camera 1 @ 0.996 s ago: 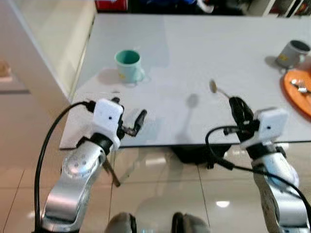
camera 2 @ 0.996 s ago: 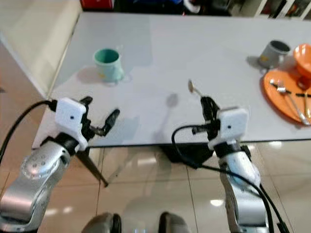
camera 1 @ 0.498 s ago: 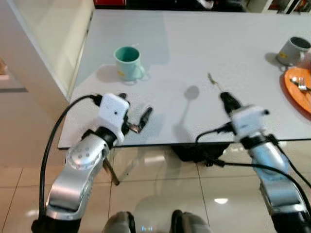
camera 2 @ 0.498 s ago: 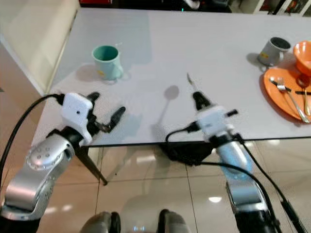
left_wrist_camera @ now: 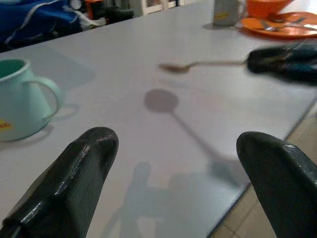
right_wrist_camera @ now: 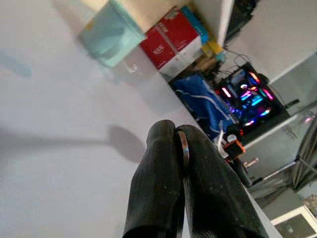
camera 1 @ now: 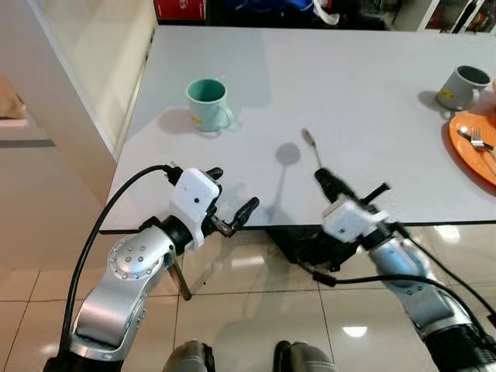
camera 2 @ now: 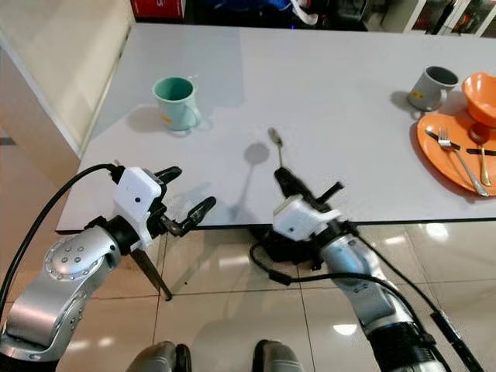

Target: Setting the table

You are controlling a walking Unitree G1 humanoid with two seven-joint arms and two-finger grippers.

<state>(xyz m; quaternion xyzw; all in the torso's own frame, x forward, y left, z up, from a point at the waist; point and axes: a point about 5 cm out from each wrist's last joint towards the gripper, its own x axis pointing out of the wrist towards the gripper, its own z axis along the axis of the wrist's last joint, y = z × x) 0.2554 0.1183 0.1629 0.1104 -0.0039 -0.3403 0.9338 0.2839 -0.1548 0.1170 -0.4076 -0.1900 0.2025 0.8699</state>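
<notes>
A small yellow label is seen on the side of the teal mug [camera 1: 208, 103] and another on the grey mug [camera 2: 431, 87]; neither can be read. White lettering is seen on a red box [right_wrist_camera: 167, 45] in the right wrist view, possibly "SSS", though it is too blurred to be sure.

The spoon [camera 2: 277, 147] is clamped by its handle between the closed fingers of the right gripper [camera 2: 285, 181], its bowl held above the white table [camera 1: 364, 93] and pointing toward the far edge, with its shadow cast on the surface beside it. The left gripper [camera 1: 232, 198] is held at the near edge of the table, fingers spread apart and nothing between them.

Compared with one second ago, the right gripper has been lowered and drawn back toward the near edge, and the spoon's bowl has been carried leftward, nearer the teal mug. The left gripper has stayed by the near edge, a little farther right. The whole scene has shifted slightly, so the camera has moved too.

The orange plate [camera 2: 442, 159] at the right edge, with a fork [camera 2: 456, 156] and an orange bowl [camera 2: 481, 87] on it, is shown more fully in the right eye view. Coloured lights and a blue bag [right_wrist_camera: 204, 105] beyond the table are shown in the right wrist view.
</notes>
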